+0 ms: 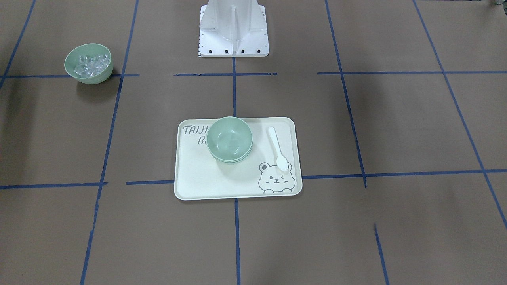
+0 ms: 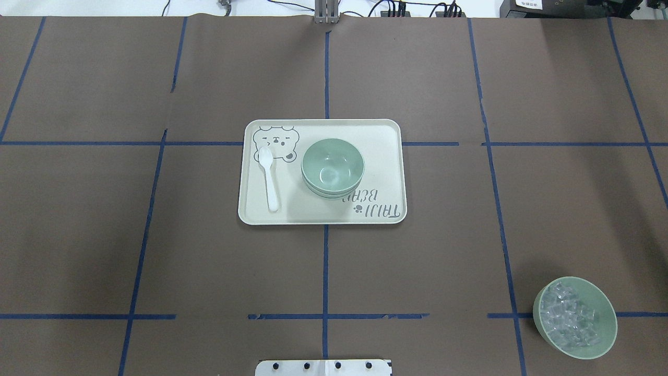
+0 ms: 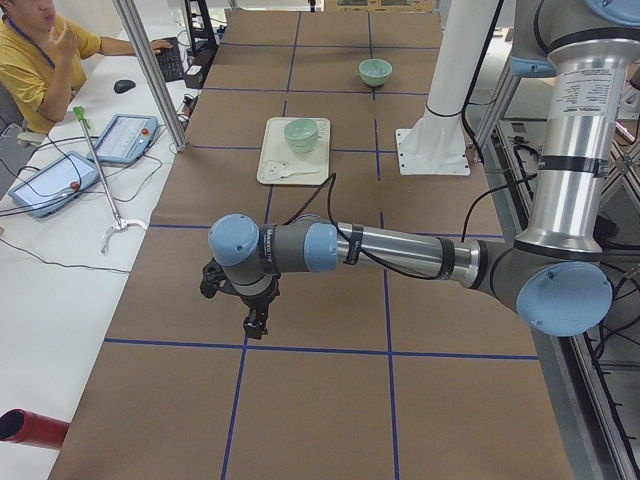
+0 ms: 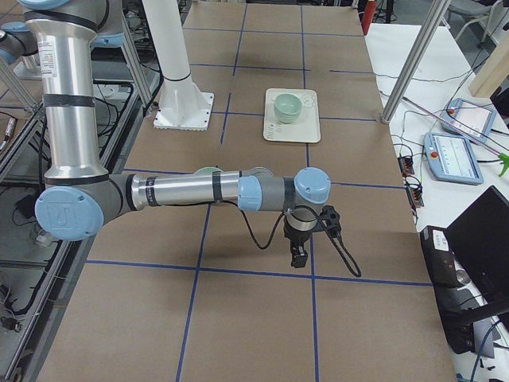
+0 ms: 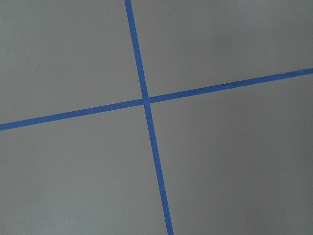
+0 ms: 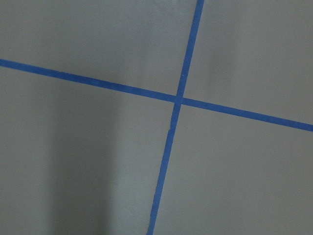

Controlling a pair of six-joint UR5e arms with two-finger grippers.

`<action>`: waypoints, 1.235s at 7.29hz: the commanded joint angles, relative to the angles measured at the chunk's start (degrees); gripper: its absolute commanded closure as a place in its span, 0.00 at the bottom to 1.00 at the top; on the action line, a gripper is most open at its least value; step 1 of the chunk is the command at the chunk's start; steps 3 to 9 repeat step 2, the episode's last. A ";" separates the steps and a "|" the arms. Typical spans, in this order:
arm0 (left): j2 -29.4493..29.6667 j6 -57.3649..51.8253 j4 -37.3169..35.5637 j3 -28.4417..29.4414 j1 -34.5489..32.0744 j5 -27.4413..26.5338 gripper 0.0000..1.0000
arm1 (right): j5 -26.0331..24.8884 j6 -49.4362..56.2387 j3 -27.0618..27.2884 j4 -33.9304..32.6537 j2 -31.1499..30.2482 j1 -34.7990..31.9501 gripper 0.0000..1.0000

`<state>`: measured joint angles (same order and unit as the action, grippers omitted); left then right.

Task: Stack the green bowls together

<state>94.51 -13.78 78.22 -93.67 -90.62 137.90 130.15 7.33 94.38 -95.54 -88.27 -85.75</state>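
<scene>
The green bowls (image 1: 229, 139) sit nested in one stack on the cream bear tray (image 1: 198, 178), rims up; the stack shows from above too (image 2: 332, 167). Neither gripper appears in the front or overhead view. In the exterior left view my left gripper (image 3: 255, 325) hangs over bare table far from the stack (image 3: 301, 132). In the exterior right view my right gripper (image 4: 299, 259) hangs over bare table far from the stack (image 4: 287, 106). I cannot tell whether either is open or shut. Both wrist views show only brown table with blue tape lines.
A white spoon (image 2: 270, 177) lies on the tray beside the stack. A green bowl of clear cubes (image 2: 575, 317) stands on the robot's right, near its base. The white robot pedestal (image 1: 233, 27) is behind the tray. An operator (image 3: 45, 50) sits at a side desk.
</scene>
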 commanded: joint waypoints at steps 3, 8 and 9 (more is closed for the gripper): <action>0.06 -0.01 0.00 0.07 0.00 0.00 0.00 | 0.01 -0.12 -0.07 0.00 -0.06 0.06 0.00; 0.06 -0.01 0.00 0.07 0.00 0.00 0.00 | 0.01 -0.12 -0.07 0.00 -0.06 0.06 0.00; 0.06 -0.01 0.00 0.07 0.00 0.00 0.00 | 0.01 -0.12 -0.07 0.00 -0.06 0.06 0.00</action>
